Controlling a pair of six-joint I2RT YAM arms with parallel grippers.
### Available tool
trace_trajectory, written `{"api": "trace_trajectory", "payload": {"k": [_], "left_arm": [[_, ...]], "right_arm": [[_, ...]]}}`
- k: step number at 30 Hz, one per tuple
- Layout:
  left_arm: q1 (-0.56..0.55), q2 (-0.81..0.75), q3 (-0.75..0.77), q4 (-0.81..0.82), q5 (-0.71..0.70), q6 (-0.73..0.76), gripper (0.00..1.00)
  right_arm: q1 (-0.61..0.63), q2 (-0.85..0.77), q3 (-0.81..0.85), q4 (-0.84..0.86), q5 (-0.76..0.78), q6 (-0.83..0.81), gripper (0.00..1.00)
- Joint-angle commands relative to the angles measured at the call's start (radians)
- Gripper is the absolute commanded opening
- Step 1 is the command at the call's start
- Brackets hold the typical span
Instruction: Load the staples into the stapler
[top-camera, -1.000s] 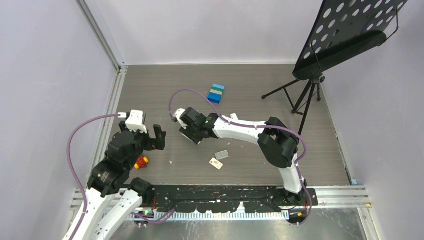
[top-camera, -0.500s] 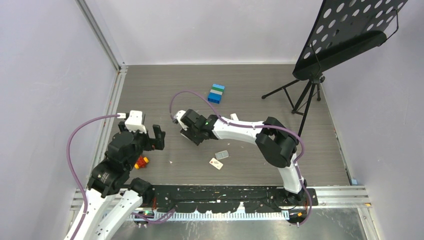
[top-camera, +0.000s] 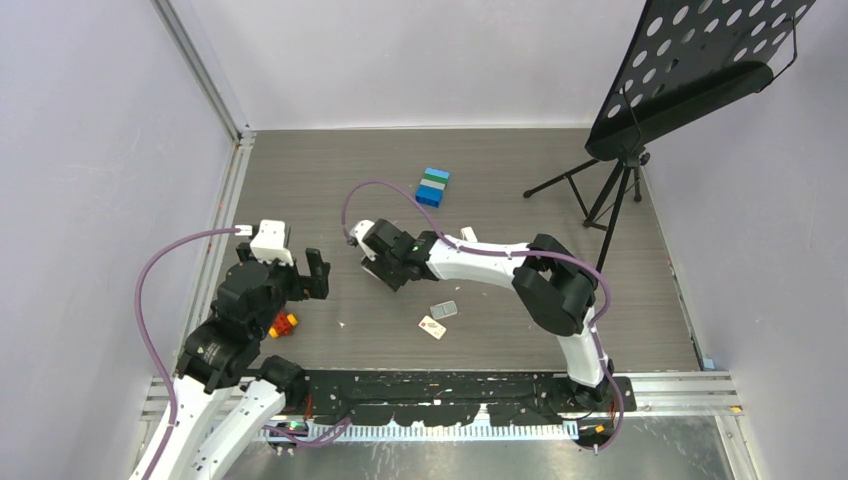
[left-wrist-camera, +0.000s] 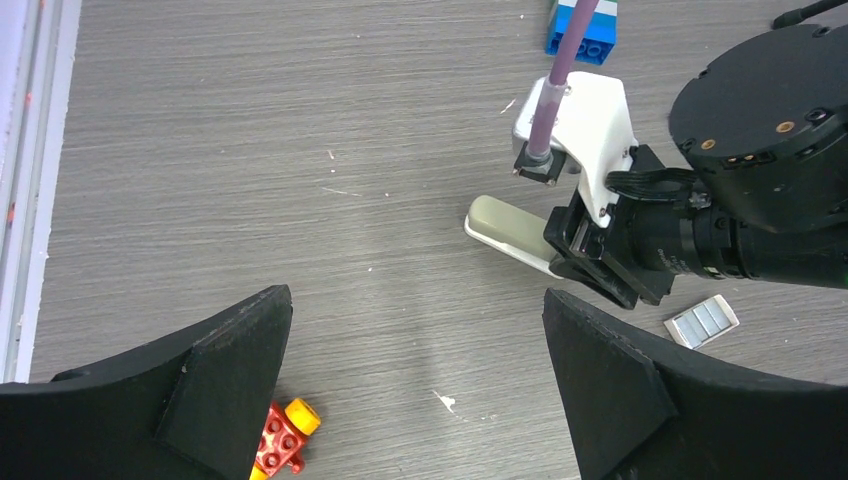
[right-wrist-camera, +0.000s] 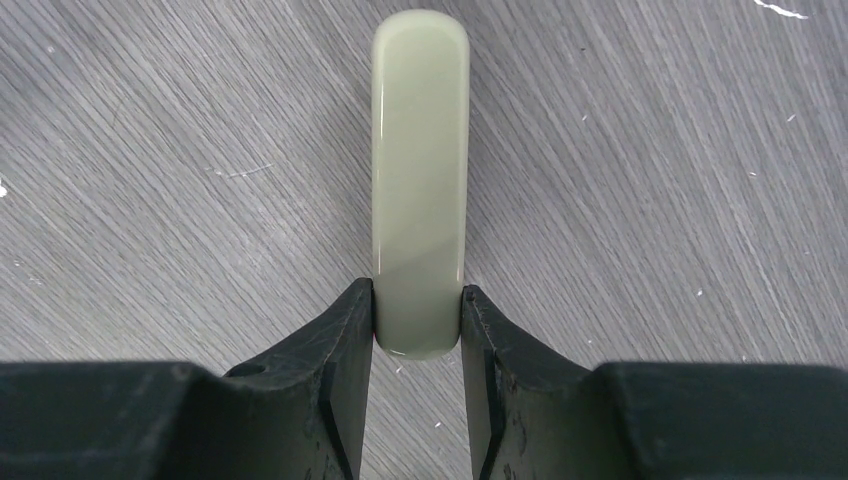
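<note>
Your right gripper (right-wrist-camera: 417, 312) clamps the olive-beige stapler (right-wrist-camera: 420, 150) by one end, left of mid-table; the staples (top-camera: 432, 327) lie nearer, to its right (left gripper (left-wrist-camera: 415, 305) spread wide).

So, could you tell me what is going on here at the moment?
The right arm's fingers are closed on one end of the stapler. The left arm's fingers stand wide open and hold nothing, near a red-yellow brick. The staples box and its grey insert lie apart on the table, untouched, so loading has not begun.
</note>
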Motion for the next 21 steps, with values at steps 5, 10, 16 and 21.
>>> {"api": "trace_trajectory", "payload": {"k": [5, 10, 16, 21], "left_arm": [[0.009, 0.004, -0.001, 0.015, 0.01, 0.017, 1.0], [0.012, 0.004, -0.001, 0.015, 0.014, 0.016, 1.0], [0.014, 0.007, -0.001, 0.018, 0.02, 0.017, 1.0], [0.02, 0.013, -0.001, 0.019, 0.025, 0.016, 1.0]], "right_arm": [[-0.049, -0.138, -0.026, -0.024, 0.073, 0.035, 0.03], [-0.122, -0.187, -0.083, -0.031, 0.105, 0.07, 0.03], [-0.232, -0.23, -0.156, -0.031, 0.121, 0.081, 0.03], [-0.283, -0.222, -0.168, -0.04, 0.143, 0.116, 0.03]]}}
